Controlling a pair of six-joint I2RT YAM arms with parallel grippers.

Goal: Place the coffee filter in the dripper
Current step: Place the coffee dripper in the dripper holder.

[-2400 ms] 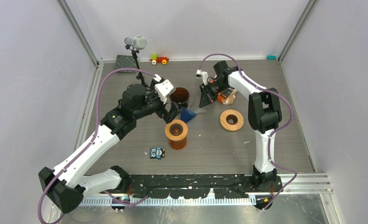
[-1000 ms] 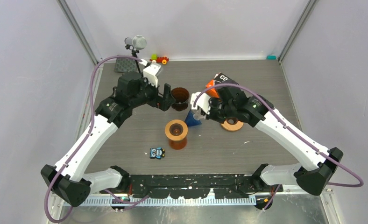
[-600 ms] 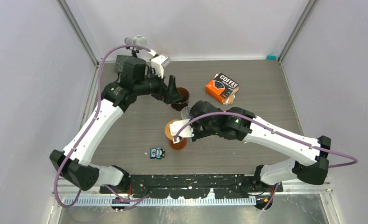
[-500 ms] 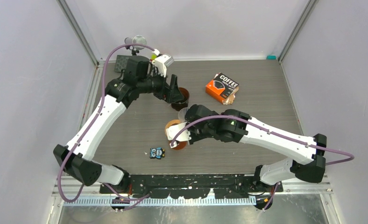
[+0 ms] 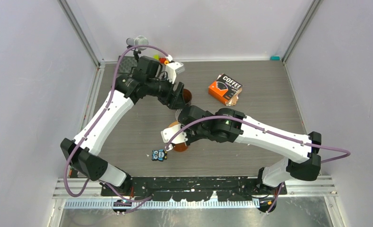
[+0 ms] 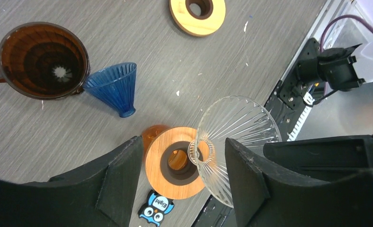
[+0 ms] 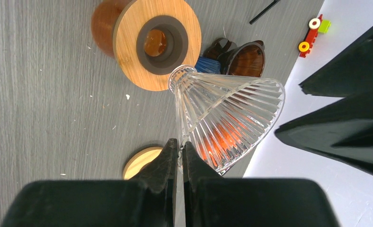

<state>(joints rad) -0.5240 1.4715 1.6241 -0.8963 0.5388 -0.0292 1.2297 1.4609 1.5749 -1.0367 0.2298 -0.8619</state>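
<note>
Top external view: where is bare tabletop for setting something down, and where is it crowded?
Bare: the strip between the coffee box and the right wall; also left of the owl sticker. Crowded: centre, around the wooden-topped stand and brown dripper.

My top camera looks steeply down on the counter (image 5: 270, 104) from above and behind my bases (image 5: 110, 174). Both wrist cameras face down past my fingers (image 6: 113, 184), the right one nearer; each shows the glass dripper (image 6: 236, 137) and the wooden-topped stand (image 6: 157, 163).
</note>
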